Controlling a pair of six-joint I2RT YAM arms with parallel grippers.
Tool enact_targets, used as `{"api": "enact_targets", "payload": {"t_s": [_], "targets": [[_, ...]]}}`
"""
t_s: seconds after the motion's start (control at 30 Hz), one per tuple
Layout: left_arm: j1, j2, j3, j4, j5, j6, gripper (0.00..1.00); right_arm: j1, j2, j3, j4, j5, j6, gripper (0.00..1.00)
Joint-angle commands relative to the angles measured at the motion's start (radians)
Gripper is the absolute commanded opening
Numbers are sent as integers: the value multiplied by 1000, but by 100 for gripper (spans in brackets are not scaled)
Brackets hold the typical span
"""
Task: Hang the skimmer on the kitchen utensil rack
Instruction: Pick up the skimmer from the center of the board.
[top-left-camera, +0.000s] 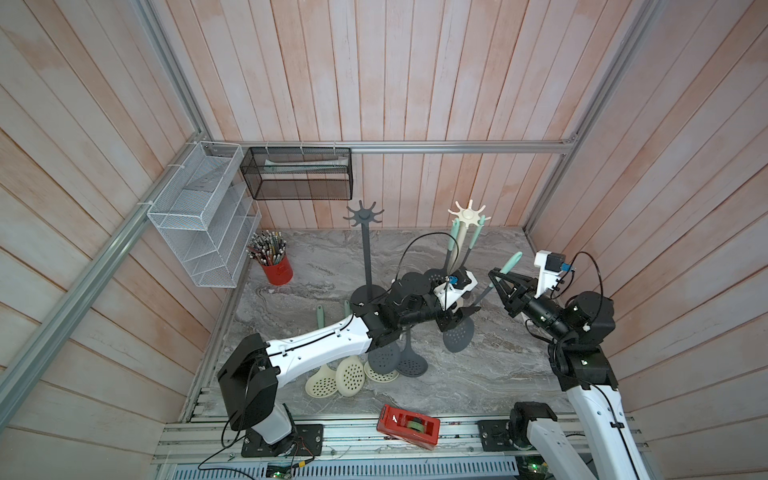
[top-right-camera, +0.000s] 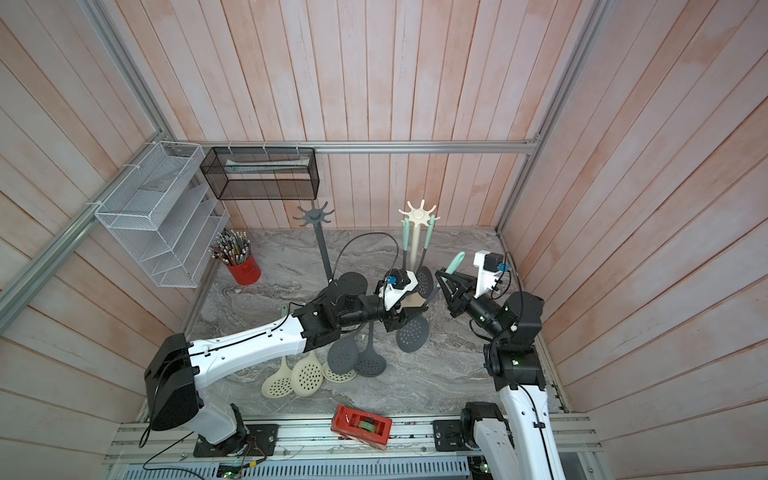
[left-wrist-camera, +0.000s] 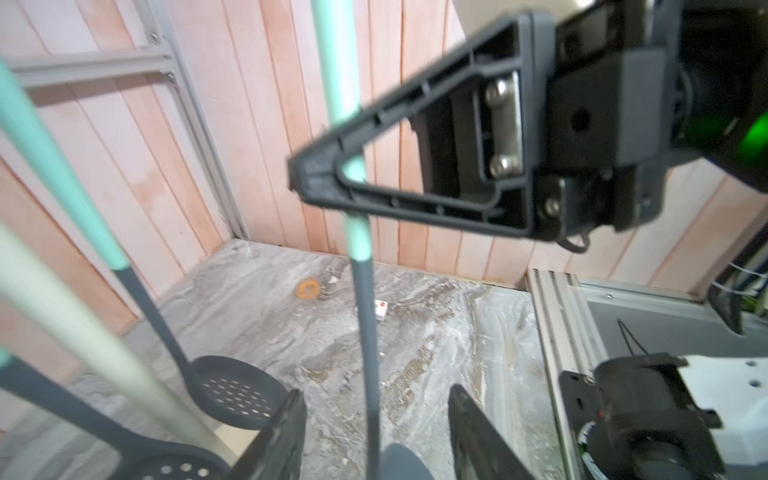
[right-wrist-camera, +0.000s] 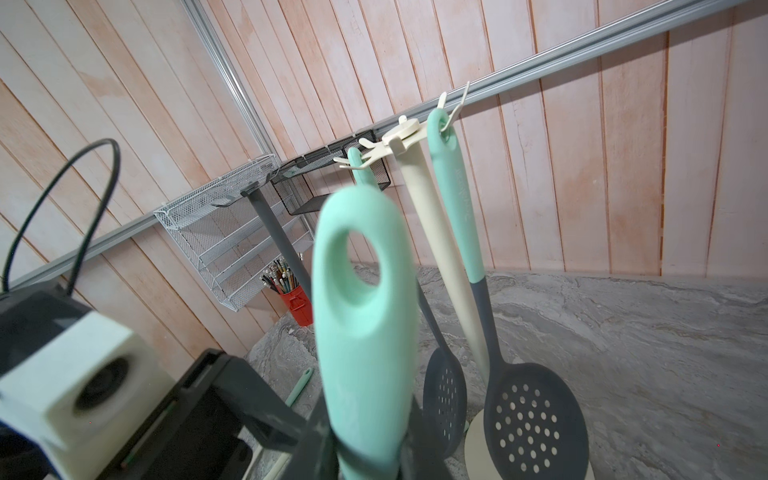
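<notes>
Right tool (top-left-camera: 495, 275) pinches the skimmer (top-left-camera: 458, 334) by its mint handle beside the cream rack (top-left-camera: 468, 214); left tool (left-wrist-camera: 376, 432) spread around its shaft.
Two racks; two hung skimmers (right-wrist-camera: 534, 419), five loose skimmers (top-left-camera: 351, 376) on the surface (top-left-camera: 498, 374), handles cut off by the left arm (top-left-camera: 320, 347).

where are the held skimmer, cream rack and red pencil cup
held skimmer (top-left-camera: 458, 336): in a top view, grey perforated head
cream rack (top-left-camera: 470, 215): in a top view, hook hub
red pencil cup (top-left-camera: 278, 272): in a top view, side wall

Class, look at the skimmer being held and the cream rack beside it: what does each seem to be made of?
The skimmer: likely silicone or soft plastic, matte mint handle, grey perforated head. The cream rack: probably moulded plastic, smooth satin colour, thin moulded hooks.
</notes>
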Motion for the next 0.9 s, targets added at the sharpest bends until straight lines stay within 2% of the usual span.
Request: {"api": "enact_targets", "payload": {"t_s": [0.0,0.07,0.17,0.5,0.57,0.73,0.87], "targets": [[10,-16,-39,60,-69,19,56,-4,-5,25,-3,-9,-14,0],[16,-20,-55,86,-53,9,56,-5,-10,23,-5,-8,-11,0],[17,23,-15,31,-26,12,56,-5,-18,20,5,-8,-1,0],[5,87,8,-11,85,-4,50,-8,-11,27,8,4,1,0],[1,104,18,-10,85,-11,47,-7,-6,25,21,0,11,0],[-6,146,56,-13,83,-19,24,-8,-5,20,28,0,24,0],[-17,179,85,-22,64,-9,14,-8,-12,18,25,6,33,0]]}}
